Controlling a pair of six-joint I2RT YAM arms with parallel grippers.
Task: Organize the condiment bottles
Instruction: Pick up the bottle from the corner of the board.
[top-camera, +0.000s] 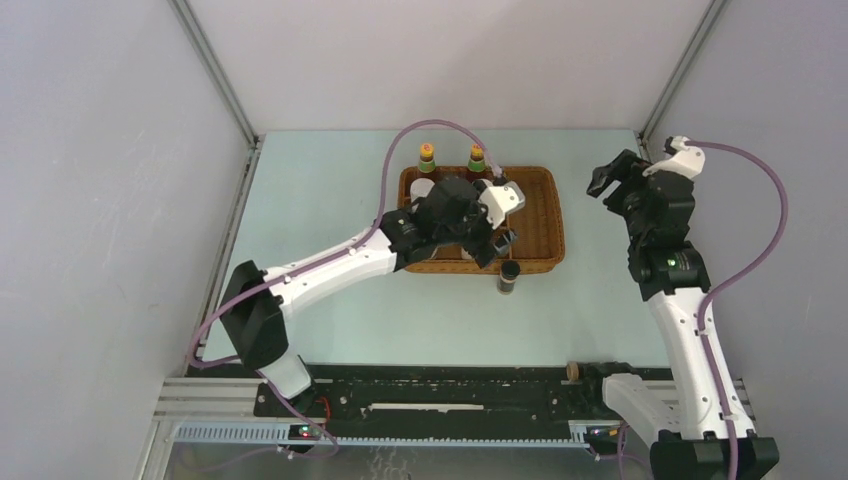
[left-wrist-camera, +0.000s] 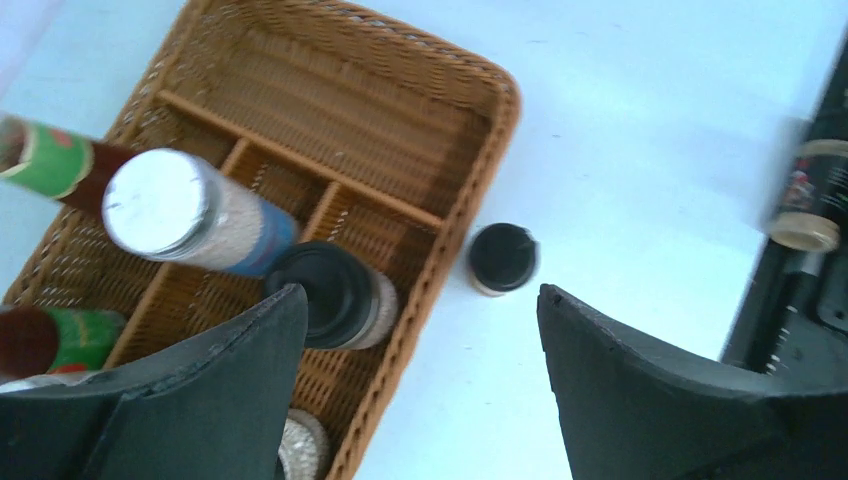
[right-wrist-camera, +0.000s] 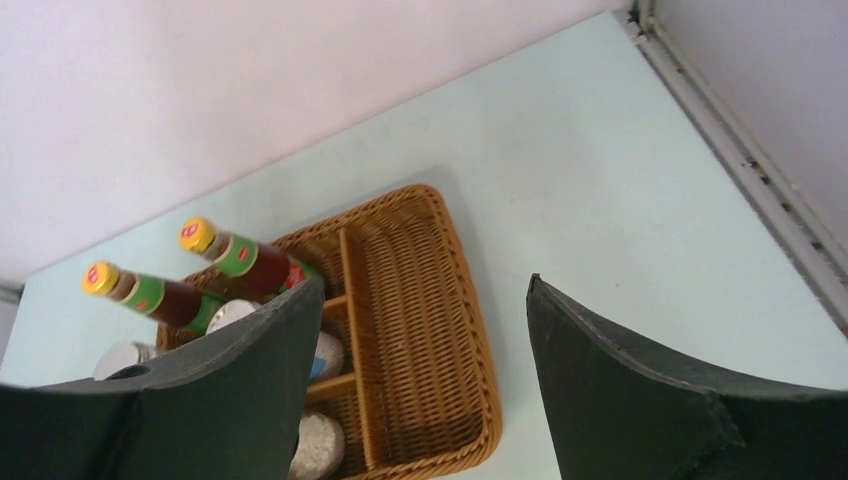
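Sauce bottles (top-camera: 427, 157) and a shaker (left-wrist-camera: 190, 210) stand in the wicker tray (top-camera: 545, 210) at centre; one small dark bottle (top-camera: 508, 278) stands outside, just below it. Left gripper (left-wrist-camera: 420, 300) and right gripper (right-wrist-camera: 425, 290) gape wide, empty.

A pale mint-green counter (top-camera: 330, 300) filled the base of a boxed-in cell. Plain grey-white panels closed it on three sides: a left wall (top-camera: 100, 200), a back wall (top-camera: 450, 60) and a right wall (top-camera: 790, 120). Slim aluminium posts (top-camera: 215, 70) rose at the two far corners where the panels met, and a metal strip (right-wrist-camera: 740, 150) ran along the counter's edge below the right wall. At the near edge a black mounting rail (top-camera: 440, 400) lay on ribbed aluminium extrusion (top-camera: 400, 432). The light was even and soft, casting only faint shadows.
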